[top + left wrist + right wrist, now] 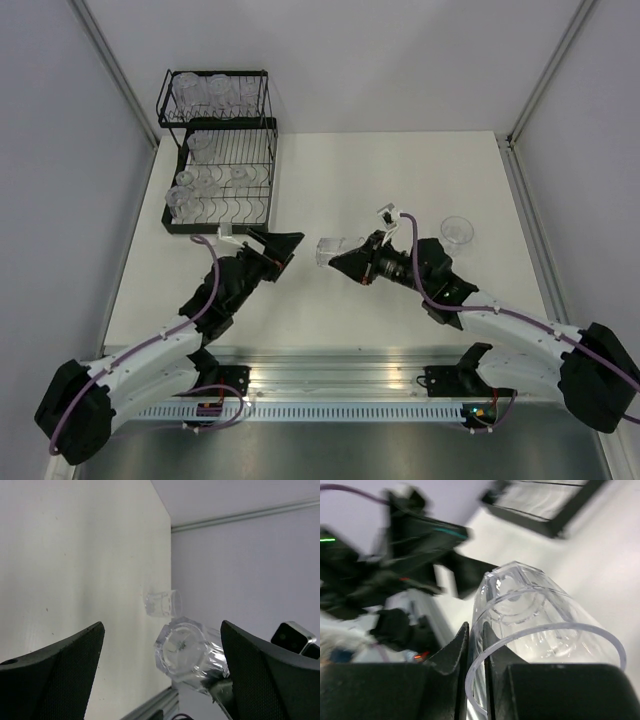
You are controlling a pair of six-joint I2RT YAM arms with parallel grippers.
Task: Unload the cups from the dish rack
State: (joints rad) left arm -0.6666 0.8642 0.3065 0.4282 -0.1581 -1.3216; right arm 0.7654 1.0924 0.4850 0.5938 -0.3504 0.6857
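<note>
The black wire dish rack point(222, 165) stands at the far left with several clear cups point(210, 95) on both tiers. My right gripper point(347, 263) is shut on the rim wall of one clear cup point(329, 250) and holds it on its side over the table's middle. In the right wrist view the fingers point(475, 632) pinch the cup's wall point(535, 625), one finger inside and one outside. My left gripper point(289, 254) is open and empty, facing that cup from the left. In the left wrist view point(162, 630) the held cup point(185, 652) is beyond its open fingertips, partly behind the right finger.
One clear cup point(457, 232) stands upright on the white table at the right; it also shows in the left wrist view point(162, 602). The rack's corner point(545, 510) and my left arm point(420, 540) show in the right wrist view. Grey walls enclose the table.
</note>
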